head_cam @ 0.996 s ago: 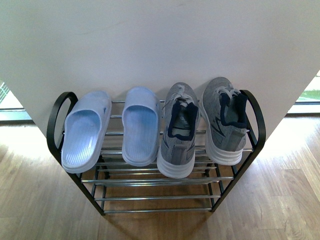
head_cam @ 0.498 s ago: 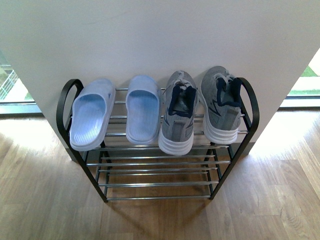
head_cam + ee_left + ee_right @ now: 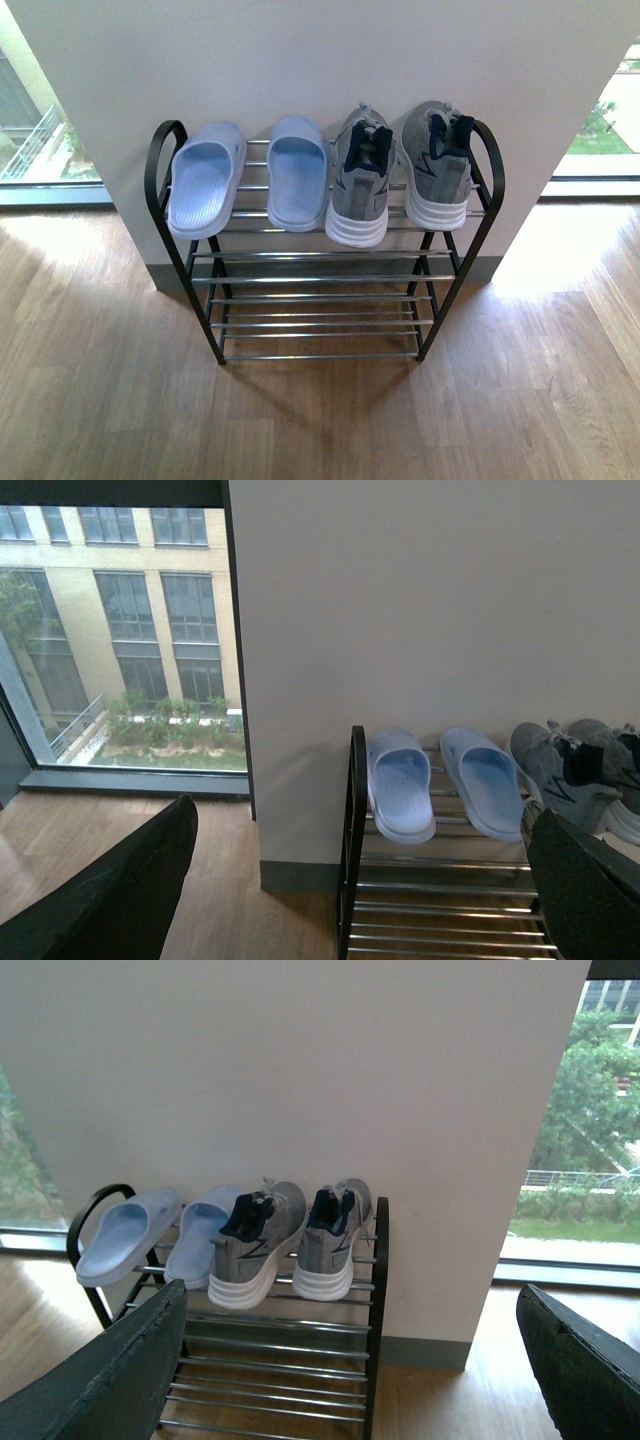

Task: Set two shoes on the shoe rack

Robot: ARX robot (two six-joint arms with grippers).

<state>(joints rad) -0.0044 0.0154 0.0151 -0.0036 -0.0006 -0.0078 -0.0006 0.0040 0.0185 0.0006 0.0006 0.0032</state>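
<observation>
From the front, the shoe rack (image 3: pixel 325 255) stands against the white wall, and all four shoes sit on its top tier with toes to the wall and heels hanging out over the front rod. The two slides (image 3: pixel 207 178) lie toward the rack's left arch, the two sneakers (image 3: pixel 361 175) toward its right arch, each pair side by side. The lower tiers hold nothing. Neither arm shows here. By the look of it the placing is done.

In the left wrist view, the left gripper (image 3: pixel 360 900) frames the rack with its dark fingers spread wide and nothing between them. The slides are nearest the rack's black end arch.

In the right wrist view, the right gripper (image 3: pixel 350 1380) is likewise spread and empty, well apart from the rack.
</observation>
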